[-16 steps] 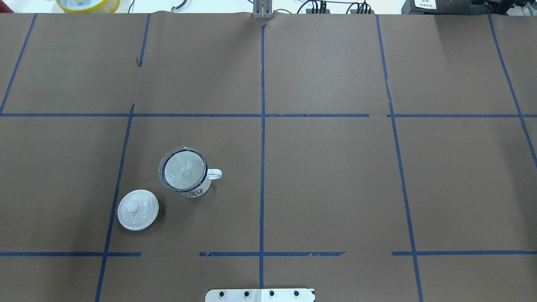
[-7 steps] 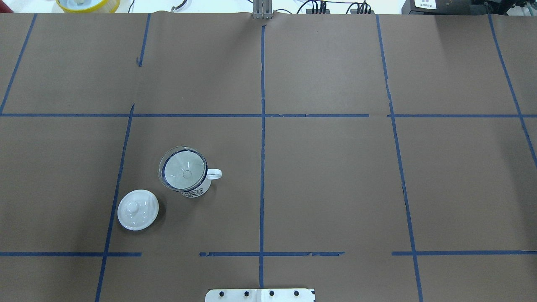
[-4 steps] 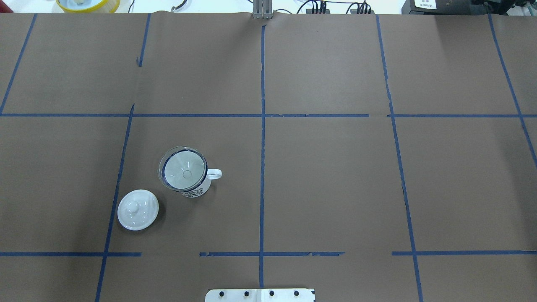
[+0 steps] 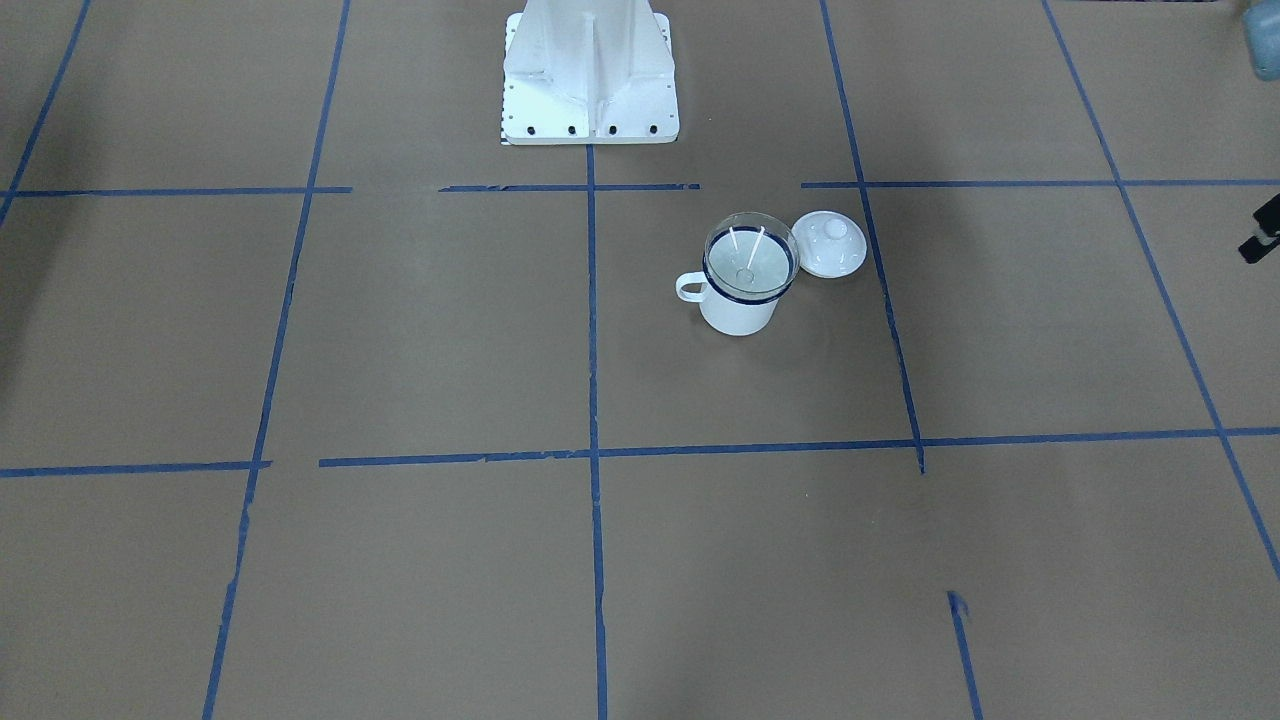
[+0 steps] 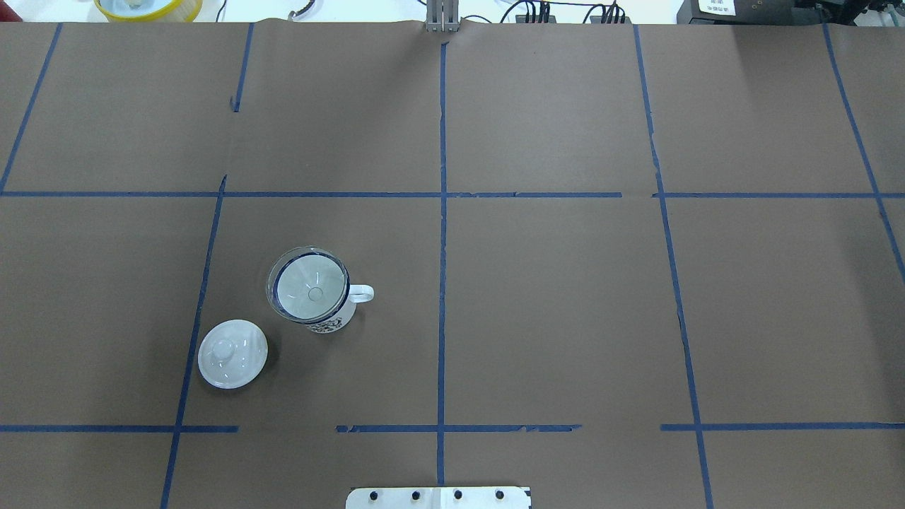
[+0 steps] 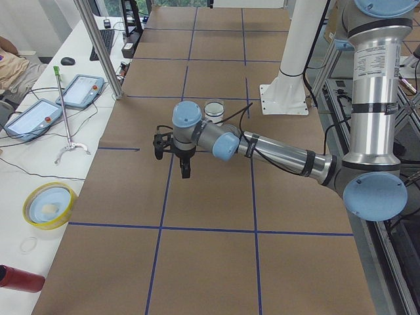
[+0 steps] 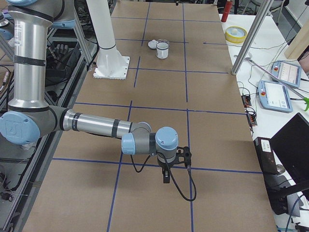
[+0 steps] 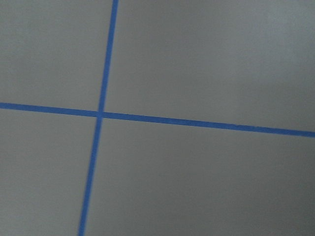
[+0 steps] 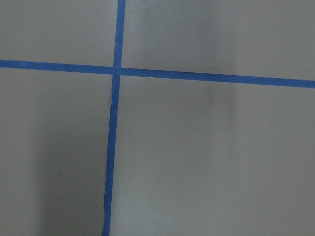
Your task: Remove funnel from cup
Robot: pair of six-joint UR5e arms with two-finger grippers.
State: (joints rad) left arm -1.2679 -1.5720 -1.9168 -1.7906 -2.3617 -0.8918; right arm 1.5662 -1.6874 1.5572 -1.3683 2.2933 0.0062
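The clear funnel [image 5: 309, 285] sits in the white mug, the cup [image 5: 338, 319], which has a dark blue rim and stands left of the table's middle with its handle to the right. Both show in the front view, the funnel [image 4: 750, 262] above the cup [image 4: 738, 312]. The left gripper [image 6: 186, 172] hangs over the table's left end, far from the cup [image 6: 214, 110]. The right gripper [image 7: 166, 178] hangs over the right end, far from the cup [image 7: 162, 49]. I cannot tell if either is open or shut. The wrist views show only paper and tape.
A white domed lid [image 5: 232, 353] with a knob lies close to the cup, nearer the robot and to its left. The robot's base plate [image 5: 438, 497] is at the near edge. A yellow bowl [image 5: 148, 7] and a metal post [image 6: 98, 46] stand beyond the far edge.
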